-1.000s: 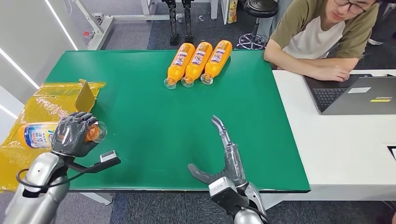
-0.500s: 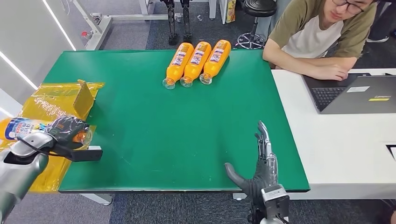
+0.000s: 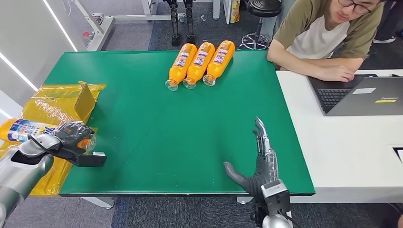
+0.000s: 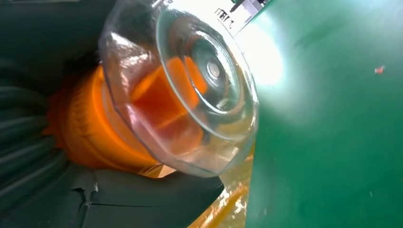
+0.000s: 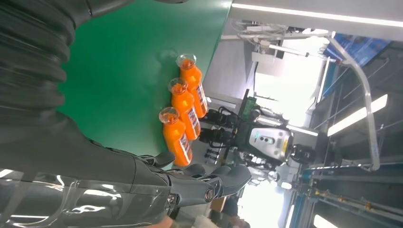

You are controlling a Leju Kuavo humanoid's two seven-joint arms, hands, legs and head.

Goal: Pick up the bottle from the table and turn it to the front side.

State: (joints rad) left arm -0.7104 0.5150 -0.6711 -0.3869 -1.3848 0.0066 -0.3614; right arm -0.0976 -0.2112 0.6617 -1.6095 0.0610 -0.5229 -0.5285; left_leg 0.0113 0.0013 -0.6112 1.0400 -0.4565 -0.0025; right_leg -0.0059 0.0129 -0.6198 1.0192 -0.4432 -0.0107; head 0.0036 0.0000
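Observation:
My left hand (image 3: pixel 71 134) grips an orange bottle (image 3: pixel 19 129) near its clear cap, over the yellow bag at the table's left edge. The bottle lies sideways, its blue and white label pointing left and its cap toward the table. Close up in the left wrist view, the clear cap (image 4: pixel 190 90) and orange neck sit inside my dark fingers (image 4: pixel 28 142). My right hand (image 3: pixel 259 164) is open near the table's front edge, fingers stretched forward, holding nothing. Three more orange bottles (image 3: pixel 199 62) lie side by side at the far middle of the table, also seen as bottles (image 5: pixel 183 109) in the right wrist view.
The green table (image 3: pixel 166 123) has a crinkled yellow bag (image 3: pixel 52 107) with a cardboard flap at its left edge. A person (image 3: pixel 328 33) leans on the white desk (image 3: pixel 347 142) at the right, beside a laptop (image 3: pixel 366 95). A stool and chair legs stand beyond.
My left hand carried the bottle left and down over the yellow bag. My right hand swung right, then drifted slightly left and forward.

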